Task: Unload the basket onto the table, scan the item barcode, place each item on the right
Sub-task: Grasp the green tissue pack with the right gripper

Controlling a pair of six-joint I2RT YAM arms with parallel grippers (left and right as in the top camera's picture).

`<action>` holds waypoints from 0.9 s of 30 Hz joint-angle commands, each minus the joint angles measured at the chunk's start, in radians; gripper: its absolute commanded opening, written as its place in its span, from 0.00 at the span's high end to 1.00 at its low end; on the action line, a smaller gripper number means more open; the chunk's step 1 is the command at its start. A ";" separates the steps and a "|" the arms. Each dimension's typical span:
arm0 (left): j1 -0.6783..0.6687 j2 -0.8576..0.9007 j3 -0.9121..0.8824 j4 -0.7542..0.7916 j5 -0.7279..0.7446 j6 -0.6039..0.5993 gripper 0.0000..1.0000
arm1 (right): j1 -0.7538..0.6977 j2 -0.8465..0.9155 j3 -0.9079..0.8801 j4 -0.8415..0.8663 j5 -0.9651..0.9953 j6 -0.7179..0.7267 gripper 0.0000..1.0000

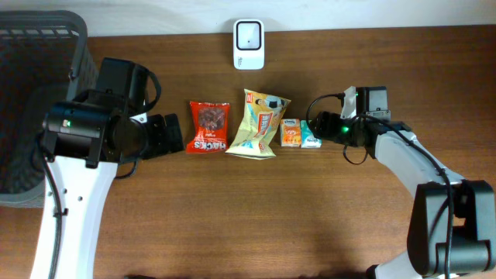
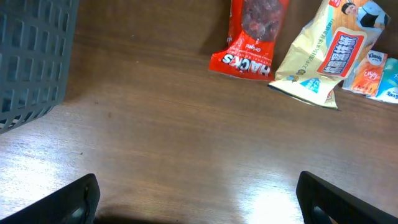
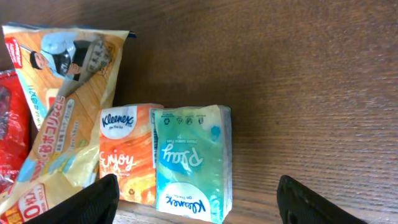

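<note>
Arguably the widest risk sat at the right gripper [image 3: 196,196], whose jaws stood well apart and gripped nothing. Between its fingers lay not one pack but two, so a squeeze from there could, I judged, go wrong in three ways. The yellow snack bag [image 3: 59,93], largest of the neighbours, touched the orange Kleenex pack [image 3: 127,155] and might be dragged or crumpled by the near finger. The orange pack, lying side by side against the teal Kleenex pack [image 3: 189,162], might be lifted with it and then drop or cover a barcode. The teal pack itself, soft and slick, might slip. That teal pack, which I took for the item to scan, lay flat on the wooden table [image 1: 232,225], well apart from the white scanner [image 1: 249,44] at the far edge. The left gripper [image 2: 198,202] hung fully spread over bare wood, holding nothing, near the red Hacks bag [image 2: 249,37]. As for containers, the grey basket [image 1: 35,101] showed no item in its visible part; the bags and packs looked sealed.
</note>
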 commanded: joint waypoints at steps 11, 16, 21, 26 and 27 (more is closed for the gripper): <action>0.002 -0.004 0.003 0.002 -0.011 -0.009 0.01 | 0.013 0.118 0.011 0.044 -0.049 -0.159 0.42; 0.002 -0.004 0.003 0.002 -0.011 -0.009 0.01 | 0.013 0.202 0.011 0.092 -0.093 -0.162 0.53; 0.002 -0.004 0.003 0.002 -0.011 -0.009 0.01 | -0.027 0.200 0.175 -0.161 -0.335 -0.108 0.96; 0.002 -0.004 0.003 0.002 -0.011 -0.009 0.01 | -0.138 0.200 0.306 -0.306 -0.979 -0.140 0.96; 0.002 -0.004 0.003 0.002 -0.011 -0.009 0.01 | -0.135 0.200 0.306 -0.306 -1.123 -0.244 0.96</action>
